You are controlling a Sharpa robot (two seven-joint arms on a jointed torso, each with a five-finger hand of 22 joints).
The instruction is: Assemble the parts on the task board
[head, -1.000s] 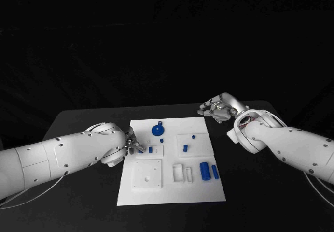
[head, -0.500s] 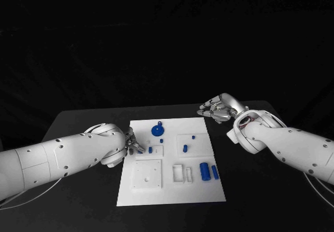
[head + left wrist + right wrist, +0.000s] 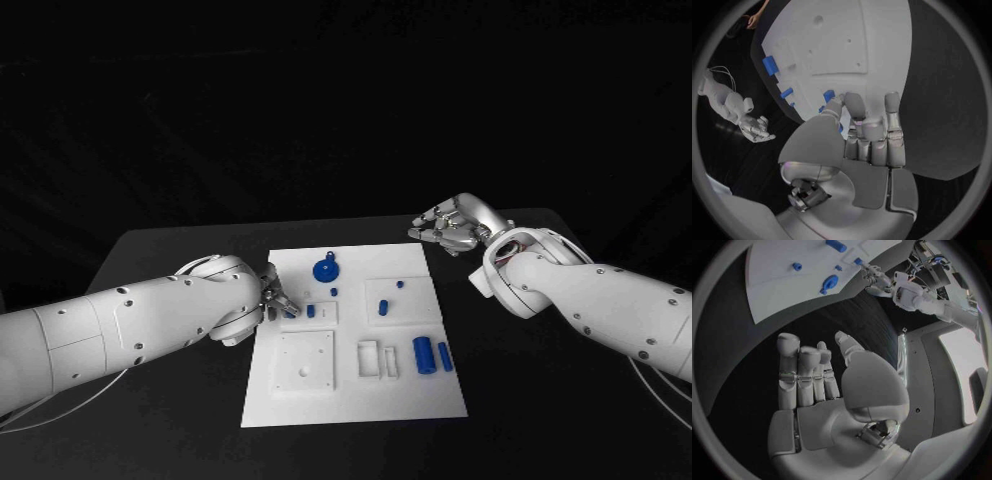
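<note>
Parts are being worked at the left edge of the task board [image 3: 361,400], where the left robot hand [image 3: 278,303] sits with its fingertips down against a small blue part [image 3: 312,311] beside a raised white block [image 3: 307,360]. In the left wrist view that robot hand [image 3: 870,135] has its fingers drawn together side by side, with blue showing just past the fingertips; whether it is pinching the piece or only pressing on it I cannot tell. The right robot hand [image 3: 459,224] hovers off the board's far right corner over the desk [image 3: 173,250], fingers together and palm bare in its wrist view [image 3: 826,390], holding nothing.

Further out on the board lie a round blue part with a stub [image 3: 327,268], a small blue peg [image 3: 385,306] and two blue cylinders [image 3: 431,354] near the right edge.

The likely trouble: nothing steadies the board, so a sideways push from the left fingers could slide it, or tip the small piece out of its seat.
</note>
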